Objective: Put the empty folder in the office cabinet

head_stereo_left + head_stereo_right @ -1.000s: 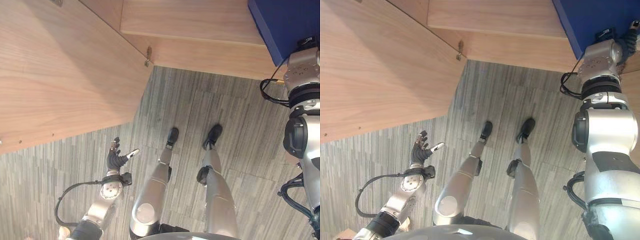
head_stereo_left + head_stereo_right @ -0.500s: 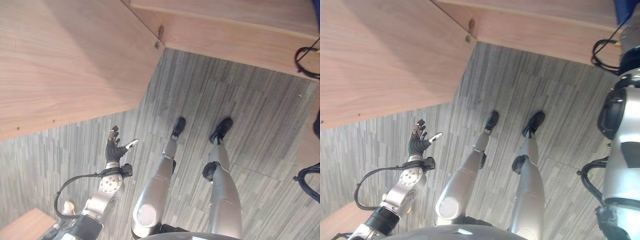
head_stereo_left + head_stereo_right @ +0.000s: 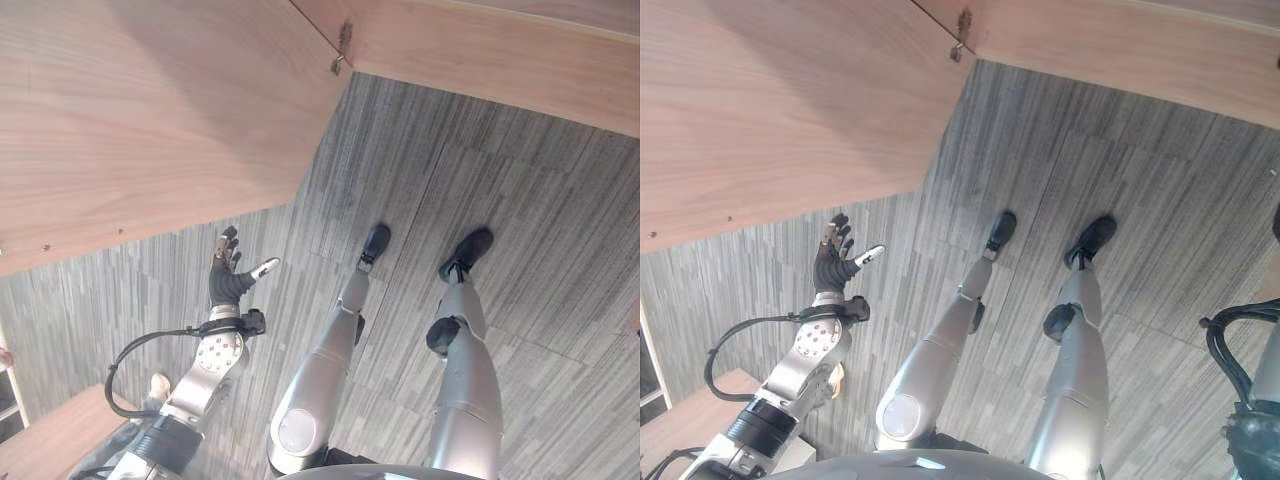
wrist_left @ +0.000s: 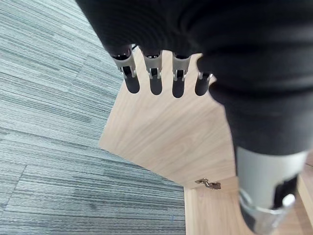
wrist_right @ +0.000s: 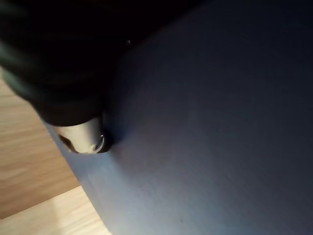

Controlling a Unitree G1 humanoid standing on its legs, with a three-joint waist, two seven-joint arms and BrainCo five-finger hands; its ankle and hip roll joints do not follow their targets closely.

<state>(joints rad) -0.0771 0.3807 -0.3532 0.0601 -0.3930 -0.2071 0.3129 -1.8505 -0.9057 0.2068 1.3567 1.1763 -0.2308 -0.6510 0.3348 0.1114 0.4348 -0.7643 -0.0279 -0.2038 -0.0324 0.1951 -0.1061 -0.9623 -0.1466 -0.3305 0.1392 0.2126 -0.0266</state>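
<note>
The blue folder lies right against my right hand in the right wrist view, and the hand's thumb presses on its face; the other fingers are hidden. Light wood shows past the folder's edge. The office cabinet's open wooden door spans the upper left of the eye views, with a metal hinge at its far corner and the cabinet's wooden front along the top. My left hand hangs low over the grey floor at lower left, open and holding nothing, fingers straight.
Grey striped carpet covers the floor below the cabinet. A wooden tabletop corner sits at the lower left edge, behind my left arm.
The camera has swung, so the whole picture has shifted. The blue folder and right arm have left the eye views' upper right. My left hand keeps its open pose.
</note>
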